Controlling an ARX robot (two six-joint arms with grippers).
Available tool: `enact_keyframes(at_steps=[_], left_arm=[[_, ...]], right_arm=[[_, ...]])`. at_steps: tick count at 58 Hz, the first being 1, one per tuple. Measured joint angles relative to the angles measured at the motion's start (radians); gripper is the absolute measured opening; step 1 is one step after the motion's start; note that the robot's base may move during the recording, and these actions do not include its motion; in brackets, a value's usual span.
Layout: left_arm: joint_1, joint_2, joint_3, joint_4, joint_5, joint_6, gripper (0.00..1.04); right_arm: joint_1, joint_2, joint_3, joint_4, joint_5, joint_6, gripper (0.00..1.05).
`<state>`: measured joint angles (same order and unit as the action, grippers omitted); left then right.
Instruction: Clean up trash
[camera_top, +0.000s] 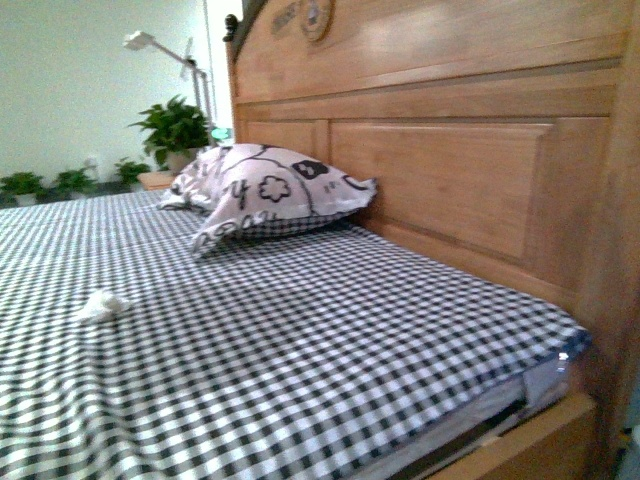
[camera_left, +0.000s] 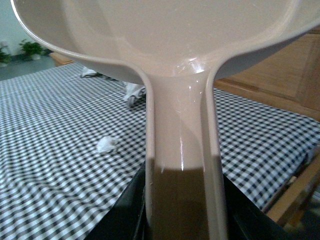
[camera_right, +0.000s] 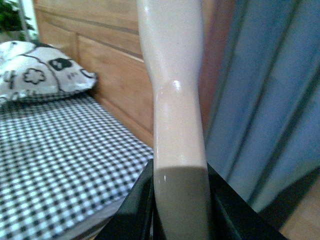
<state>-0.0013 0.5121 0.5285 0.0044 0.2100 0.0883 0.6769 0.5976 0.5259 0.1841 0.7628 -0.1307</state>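
**Pan raised, wad loose on the bed**

The trash (camera_top: 103, 305), a small crumpled white wad, lies on the checked sheet (camera_top: 300, 350) ahead of the left gripper (camera_left: 182, 210) and lower than it, well apart from the pan. That gripper is clamped on the handle of a beige dustpan (camera_left: 165, 35), whose scoop hangs high over the bed. To do this step well, I judge the pan's lip should settle flat on the sheet just beside the wad, pressing lightly so the soft cloth does not ripple. Beyond the wad, the pillow (camera_top: 265, 190) and headboard (camera_top: 440, 170) stand well clear, leaving open room. The right gripper (camera_right: 181, 205) is closed on a second beige handle (camera_right: 172, 75); its far end is out of view. The bed edge (camera_top: 545, 355) and a blue curtain (camera_right: 270, 100) lie near this gripper, so sweeps look safer running inward.
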Motion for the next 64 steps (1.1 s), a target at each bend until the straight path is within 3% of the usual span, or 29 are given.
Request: enact_keyframes(at_steps=[38,46,54,64], left_arm=[[0.001,-0.001,0.0,0.0,0.003,-0.003,0.26],[0.029,0.044,0.011,-0.051,-0.07,-0.034,0.26],[0.112,0.226,0.029,0.082,0.033,0.012,0.26],[0.141,0.494,0.132,0.236,0.128,0.143,0.26]], right_arm=[[0.0,0.002,0.0,0.0,0.003,0.0,0.21],[0.0,0.002,0.0,0.0,0.0,0.0,0.21],[0.0,0.002,0.0,0.0,0.0,0.0,0.21],[0.0,0.002,0.0,0.0,0.0,0.0,0.21]])
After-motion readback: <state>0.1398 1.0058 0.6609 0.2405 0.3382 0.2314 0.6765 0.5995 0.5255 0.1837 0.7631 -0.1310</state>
